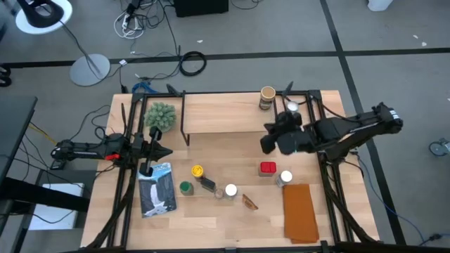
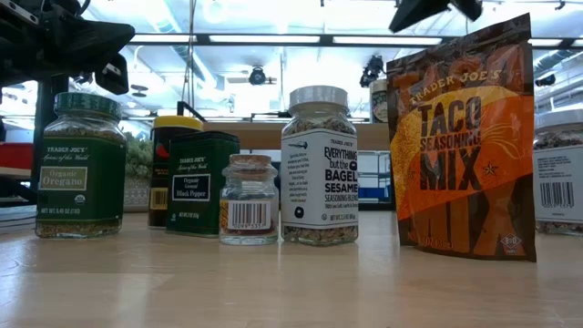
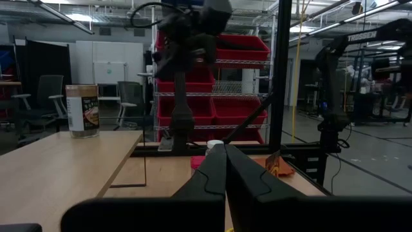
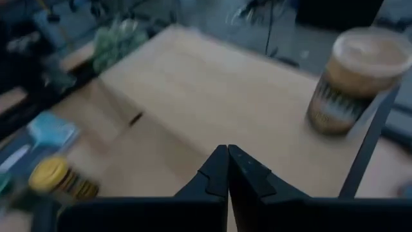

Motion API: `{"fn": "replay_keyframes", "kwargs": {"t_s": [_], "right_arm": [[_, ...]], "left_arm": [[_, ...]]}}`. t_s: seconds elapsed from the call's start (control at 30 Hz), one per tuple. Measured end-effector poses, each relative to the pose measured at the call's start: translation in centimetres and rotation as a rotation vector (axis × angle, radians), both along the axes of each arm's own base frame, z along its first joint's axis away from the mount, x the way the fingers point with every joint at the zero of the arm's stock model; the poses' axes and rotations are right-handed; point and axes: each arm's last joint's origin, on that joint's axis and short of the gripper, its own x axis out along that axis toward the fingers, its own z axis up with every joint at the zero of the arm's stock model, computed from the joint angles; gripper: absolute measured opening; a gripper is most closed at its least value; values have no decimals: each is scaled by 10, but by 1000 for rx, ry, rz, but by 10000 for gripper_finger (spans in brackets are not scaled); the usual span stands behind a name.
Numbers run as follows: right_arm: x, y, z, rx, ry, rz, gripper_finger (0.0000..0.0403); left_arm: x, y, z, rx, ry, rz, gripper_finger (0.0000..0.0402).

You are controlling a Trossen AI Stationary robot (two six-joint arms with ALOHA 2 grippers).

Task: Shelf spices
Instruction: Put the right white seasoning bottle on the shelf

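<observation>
While the left gripper (image 1: 156, 133) waits with fingers together over the table's left side, the high view shows the right gripper (image 1: 268, 143) empty above the shelf (image 1: 218, 112), whose tan cylinder (image 1: 267, 98) stands just beyond it. Its wrist view shows fingers pressed together, the yellow-lidded jar (image 4: 61, 178) unshelved below.

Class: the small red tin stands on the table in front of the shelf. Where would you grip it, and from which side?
Probably from straight above. The red tin stands low and boxy, so close the fingers across its two flat sides. The white-lidded jar stands close beside it, so keep the fingers off that side.
</observation>
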Motion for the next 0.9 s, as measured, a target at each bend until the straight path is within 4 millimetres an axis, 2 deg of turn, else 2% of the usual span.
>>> {"fn": "replay_keyframes", "kwargs": {"t_s": [0.13,0.33,0.67,0.9], "right_arm": [[1,17,0,126,78,41,4],[7,38,-14,298,256,204,2],[20,49,-30,372,376,310,6],[26,52,-37,343,414,335,5]], "left_arm": [[0,0,0,0,0,0,6],[0,0,0,0,0,0,6],[0,0,0,0,0,0,6],[0,0,0,0,0,0,6]]}}
